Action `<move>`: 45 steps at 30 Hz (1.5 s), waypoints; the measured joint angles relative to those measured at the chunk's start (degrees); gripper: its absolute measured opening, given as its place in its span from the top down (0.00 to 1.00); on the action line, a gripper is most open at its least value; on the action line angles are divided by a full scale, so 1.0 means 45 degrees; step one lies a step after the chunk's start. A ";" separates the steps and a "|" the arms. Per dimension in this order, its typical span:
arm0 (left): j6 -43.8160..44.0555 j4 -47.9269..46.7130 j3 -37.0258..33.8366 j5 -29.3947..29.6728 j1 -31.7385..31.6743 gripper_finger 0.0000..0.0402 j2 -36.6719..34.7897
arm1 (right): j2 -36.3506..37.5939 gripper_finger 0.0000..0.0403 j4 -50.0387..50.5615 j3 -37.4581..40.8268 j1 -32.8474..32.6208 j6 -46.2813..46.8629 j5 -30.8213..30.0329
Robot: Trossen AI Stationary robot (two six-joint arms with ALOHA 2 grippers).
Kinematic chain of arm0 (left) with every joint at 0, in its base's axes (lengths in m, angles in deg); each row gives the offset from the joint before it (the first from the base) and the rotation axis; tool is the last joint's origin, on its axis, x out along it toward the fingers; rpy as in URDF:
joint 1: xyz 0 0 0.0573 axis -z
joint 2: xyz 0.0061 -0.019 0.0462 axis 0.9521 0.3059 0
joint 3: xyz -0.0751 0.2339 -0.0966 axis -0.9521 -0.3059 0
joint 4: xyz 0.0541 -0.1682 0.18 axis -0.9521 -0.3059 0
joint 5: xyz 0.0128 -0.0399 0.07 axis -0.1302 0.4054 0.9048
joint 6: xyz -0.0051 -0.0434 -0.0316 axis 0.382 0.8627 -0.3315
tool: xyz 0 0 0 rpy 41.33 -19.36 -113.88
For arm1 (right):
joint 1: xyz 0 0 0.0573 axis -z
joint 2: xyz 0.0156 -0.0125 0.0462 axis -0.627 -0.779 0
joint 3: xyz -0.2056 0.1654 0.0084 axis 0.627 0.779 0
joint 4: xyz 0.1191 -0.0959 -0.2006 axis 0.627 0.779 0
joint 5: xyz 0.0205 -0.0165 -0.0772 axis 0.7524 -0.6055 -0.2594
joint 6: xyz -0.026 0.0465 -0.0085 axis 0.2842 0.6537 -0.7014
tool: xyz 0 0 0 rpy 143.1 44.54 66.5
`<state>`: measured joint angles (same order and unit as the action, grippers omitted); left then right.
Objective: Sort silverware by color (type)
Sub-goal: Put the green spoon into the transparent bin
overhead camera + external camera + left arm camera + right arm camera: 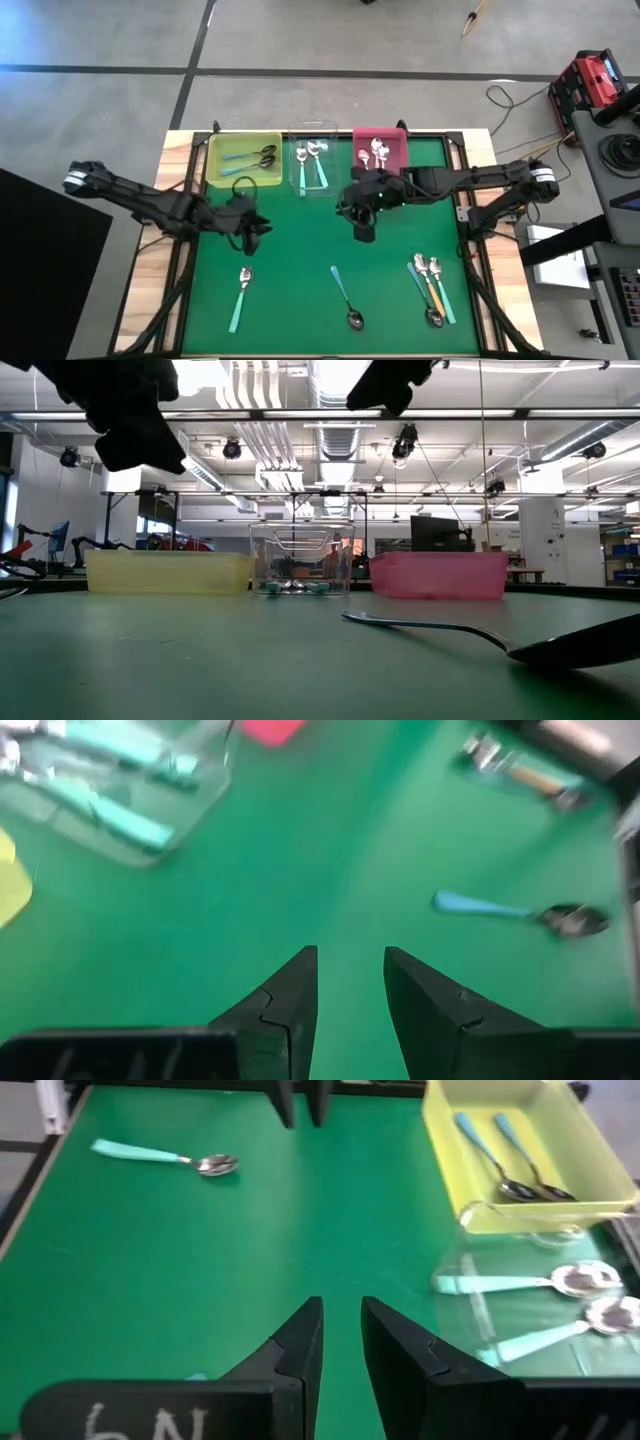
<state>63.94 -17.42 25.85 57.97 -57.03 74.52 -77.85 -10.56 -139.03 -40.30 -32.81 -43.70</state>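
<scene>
Loose silverware lies flat on the green mat (300,250). Near the front edge are a teal-handled spoon (241,298) and a blue-handled spoon with a dark bowl (347,298). At the front right is a cluster of orange and teal spoons (430,288). Along the far edge stand a yellow tray (243,158) with two dark-bowled spoons, a clear tray (312,162) with teal-handled silver spoons, and a pink tray (380,150) with spoons. My left gripper (350,955) hovers open over the mat's left middle. My right gripper (342,1305) hovers open over the mat's centre, fingers narrowly apart.
The mat's middle, between the trays and the front row of spoons, is bare green. Wooden table borders flank the mat on both sides (150,290). Cables and equipment sit off the table at the right (590,90).
</scene>
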 joint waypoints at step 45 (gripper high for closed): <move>1.1852 -0.5588 0.4719 -0.3556 0.5848 0.42 0.8316 | -0.0082 0.84 0.1270 0.0146 -0.1623 0.2796 -0.0007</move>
<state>117.27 -42.56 47.09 41.97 -30.71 111.94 -78.22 -4.85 -138.38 -47.60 -20.23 -43.73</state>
